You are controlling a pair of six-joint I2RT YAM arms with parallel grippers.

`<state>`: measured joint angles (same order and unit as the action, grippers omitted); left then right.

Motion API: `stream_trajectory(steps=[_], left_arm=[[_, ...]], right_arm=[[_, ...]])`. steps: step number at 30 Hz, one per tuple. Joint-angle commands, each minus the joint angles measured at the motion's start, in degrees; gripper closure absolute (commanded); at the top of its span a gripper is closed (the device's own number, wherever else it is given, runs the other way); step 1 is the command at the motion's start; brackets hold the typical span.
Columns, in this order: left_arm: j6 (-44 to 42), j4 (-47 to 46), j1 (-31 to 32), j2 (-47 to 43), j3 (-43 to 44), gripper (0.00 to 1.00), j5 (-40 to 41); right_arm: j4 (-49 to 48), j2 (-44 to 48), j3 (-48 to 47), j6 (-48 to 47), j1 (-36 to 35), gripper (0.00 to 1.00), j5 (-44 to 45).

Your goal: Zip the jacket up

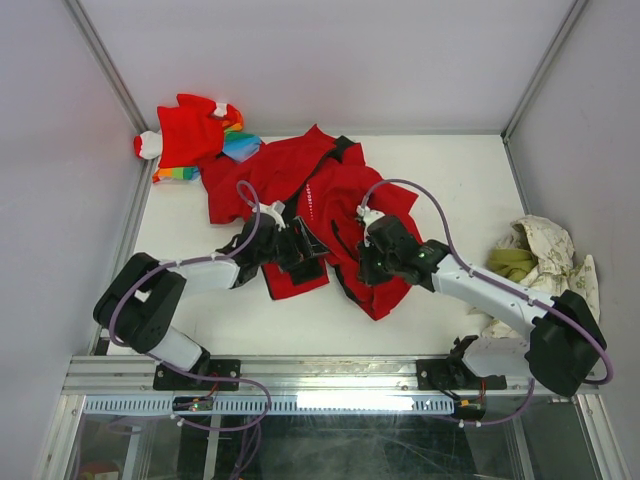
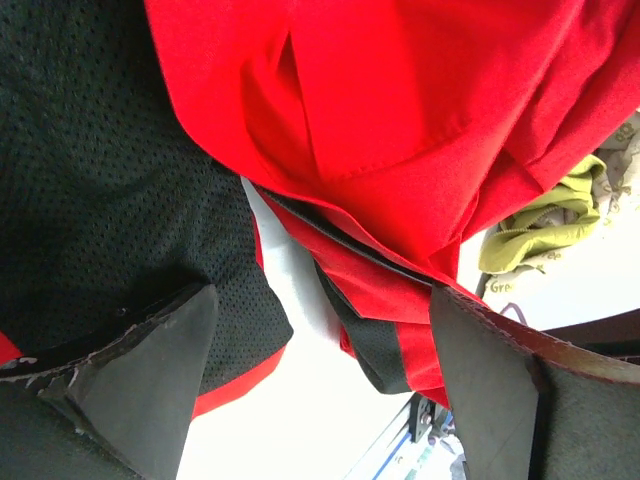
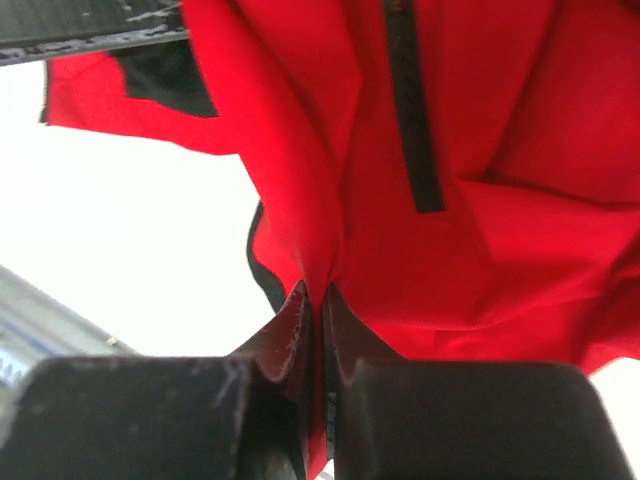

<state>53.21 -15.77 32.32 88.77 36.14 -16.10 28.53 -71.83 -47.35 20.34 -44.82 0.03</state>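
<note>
The red jacket point(image 1: 330, 195) lies crumpled in the middle of the table, partly open, with black lining showing. My left gripper point(image 1: 297, 245) is open over the jacket's left panel. In the left wrist view its fingers point(image 2: 150, 370) stand wide apart with the black mesh lining point(image 2: 110, 200) and red fabric point(image 2: 400, 110) beyond them and nothing between. My right gripper point(image 1: 368, 262) is shut on a fold of the jacket's red fabric point(image 3: 320, 250). A dark zipper strip point(image 3: 412, 110) runs down the fabric above the pinch.
A smaller red garment with rainbow stripes and white cuffs point(image 1: 195, 135) lies at the back left corner. A cream and olive-green cloth point(image 1: 535, 255) lies at the right edge by the right arm. White walls enclose the table on three sides.
</note>
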Motion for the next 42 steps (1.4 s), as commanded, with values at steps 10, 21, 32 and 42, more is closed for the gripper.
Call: stream_trajectory(steps=[10,21,32,42], left_arm=[[2.54,-2.95,1.83,-17.26,-9.42,0.08,-1.39],[1.62,-3.32,2.77,-13.91,-9.14,0.11,-0.87],[0.58,-2.28,4.14,-10.51,-7.39,0.12,-0.60],[1.62,-1.79,6.56,-13.25,-10.89,0.14,-1.48]], right_arm=[[-28.58,-3.84,1.72,10.09,0.16,0.99,-29.29],[-12.96,-0.53,3.76,6.08,0.14,0.73,-14.22],[-14.42,0.97,6.39,5.77,0.16,0.90,-17.46],[-42.73,-3.77,16.82,14.77,0.52,1.00,-29.71]])
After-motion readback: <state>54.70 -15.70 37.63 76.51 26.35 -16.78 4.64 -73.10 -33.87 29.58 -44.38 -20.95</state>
